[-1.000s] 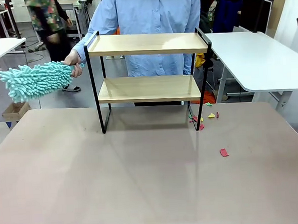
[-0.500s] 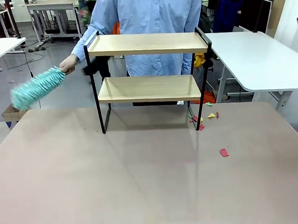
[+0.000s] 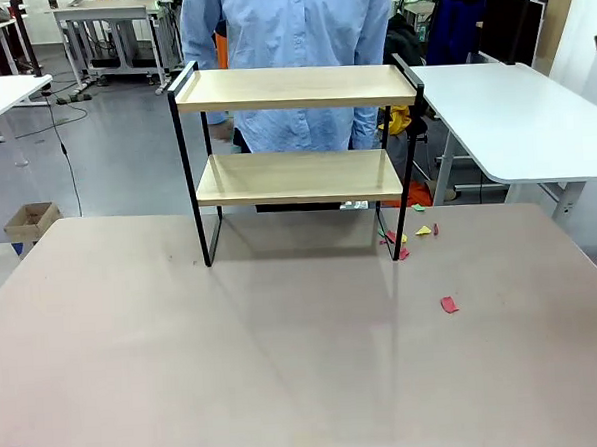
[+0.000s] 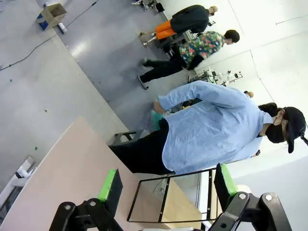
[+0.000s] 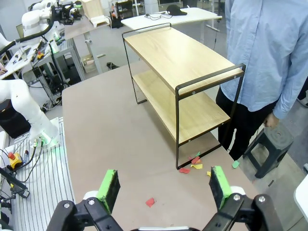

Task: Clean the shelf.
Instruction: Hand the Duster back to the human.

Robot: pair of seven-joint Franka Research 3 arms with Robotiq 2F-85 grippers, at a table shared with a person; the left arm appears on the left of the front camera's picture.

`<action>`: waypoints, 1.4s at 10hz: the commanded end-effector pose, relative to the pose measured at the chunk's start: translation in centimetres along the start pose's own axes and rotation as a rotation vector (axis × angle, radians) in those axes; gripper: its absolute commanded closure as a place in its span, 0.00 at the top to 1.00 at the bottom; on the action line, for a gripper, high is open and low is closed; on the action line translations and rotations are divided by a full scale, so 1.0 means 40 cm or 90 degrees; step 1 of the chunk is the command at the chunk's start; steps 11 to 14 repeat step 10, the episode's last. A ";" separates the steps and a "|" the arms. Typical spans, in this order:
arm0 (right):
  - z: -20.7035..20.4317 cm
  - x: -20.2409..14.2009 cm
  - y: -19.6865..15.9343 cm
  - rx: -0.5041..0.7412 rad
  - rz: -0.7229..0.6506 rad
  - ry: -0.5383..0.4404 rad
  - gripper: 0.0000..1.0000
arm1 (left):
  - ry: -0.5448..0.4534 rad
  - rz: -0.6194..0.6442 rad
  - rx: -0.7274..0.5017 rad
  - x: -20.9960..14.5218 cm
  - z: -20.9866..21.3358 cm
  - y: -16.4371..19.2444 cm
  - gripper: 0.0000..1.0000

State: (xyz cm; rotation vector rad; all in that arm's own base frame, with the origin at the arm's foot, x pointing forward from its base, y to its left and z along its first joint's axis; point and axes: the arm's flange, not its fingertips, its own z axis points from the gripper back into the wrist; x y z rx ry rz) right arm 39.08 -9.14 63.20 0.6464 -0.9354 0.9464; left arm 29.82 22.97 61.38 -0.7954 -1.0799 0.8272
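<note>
Standing near the far edge of the beige tabletop (image 3: 285,354), a little left of its middle, is the small two-tier shelf (image 3: 298,175) of two light wooden boards in a thin black metal frame with side handles. Both boards lie bare. Its four thin legs rest on the table, and the right wrist view shows it (image 5: 183,82) from one end, with a handle bar across the top of the nearer frame.

Just beside the shelf's right legs, a few small scraps of red, yellow and green paper (image 3: 407,236) lie in a loose cluster on the table. One more red scrap (image 3: 448,304) lies apart from them, nearer the table's middle and towards its right edge.

A person in a light blue shirt (image 3: 290,54) stands just behind the shelf at the far edge. In the right wrist view one hand (image 5: 271,120) hangs low at the person's side, beside a dark stool (image 5: 269,144) on the floor.

The left gripper (image 4: 167,185) hangs above the table with its green-padded fingers spread wide and nothing between them. The right gripper (image 5: 163,185) also has its fingers spread wide and empty, well short of the shelf.
</note>
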 end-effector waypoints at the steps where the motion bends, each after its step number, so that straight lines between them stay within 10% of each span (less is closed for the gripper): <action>1: 0.005 0.002 -0.001 0.001 0.009 0.005 1.00 | -0.003 0.003 0.002 0.004 0.002 0.001 1.00; 14: 0.005 0.002 -0.001 0.001 0.009 0.005 1.00 | -0.003 0.003 0.002 0.004 0.002 0.001 1.00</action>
